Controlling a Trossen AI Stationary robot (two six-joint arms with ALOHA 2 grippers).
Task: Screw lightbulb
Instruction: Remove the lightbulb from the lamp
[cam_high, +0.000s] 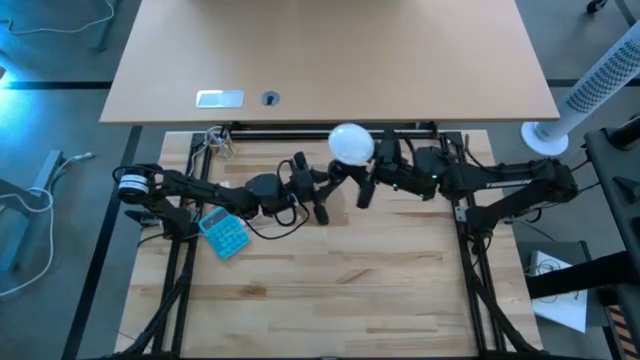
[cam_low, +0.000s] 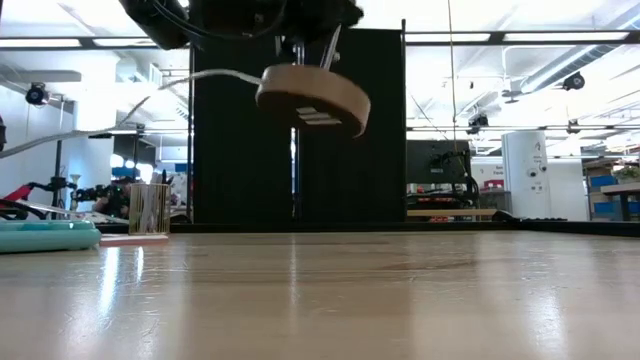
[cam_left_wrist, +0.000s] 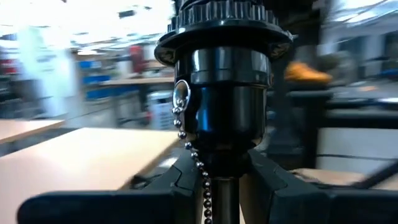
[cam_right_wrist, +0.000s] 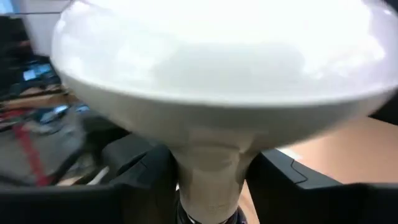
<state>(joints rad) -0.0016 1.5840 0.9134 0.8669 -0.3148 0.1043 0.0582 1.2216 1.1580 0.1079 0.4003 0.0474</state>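
The white frosted lightbulb (cam_high: 351, 143) is up in the air over the table's far middle, and its pale neck (cam_right_wrist: 211, 174) points down toward a black socket (cam_left_wrist: 224, 81). The socket carries a bead pull chain and sits on a round wooden disc (cam_low: 313, 98). The disc hangs tilted, clear of the table. My left gripper (cam_high: 325, 188) comes from the left and is shut on the socket. My right gripper (cam_high: 367, 183) comes from the right and is shut on the bulb's neck. The socket shows beside the bulb from above. My left gripper pinches the black socket's lower end (cam_left_wrist: 249, 148) between its two fingers, one on each side, where it narrows to a stem. The socket and wooden disc are lifted clear of the table and tilted. My right gripper pinches the bulb's tapered neck (cam_right_wrist: 186, 177) between its two fingers (cam_right_wrist: 149, 180), just under the globe and across the neck. The bulb is clear of the table, globe up. Its screw end goes down toward a dark part at the picture's bottom.
A teal calculator (cam_high: 224, 235) lies at the left of the table; it also shows in the low view (cam_low: 45, 237). A small clear object (cam_low: 150, 208) stands at the far left. A pale desk (cam_high: 330, 60) borders the far edge. A white cable trails left from the disc.
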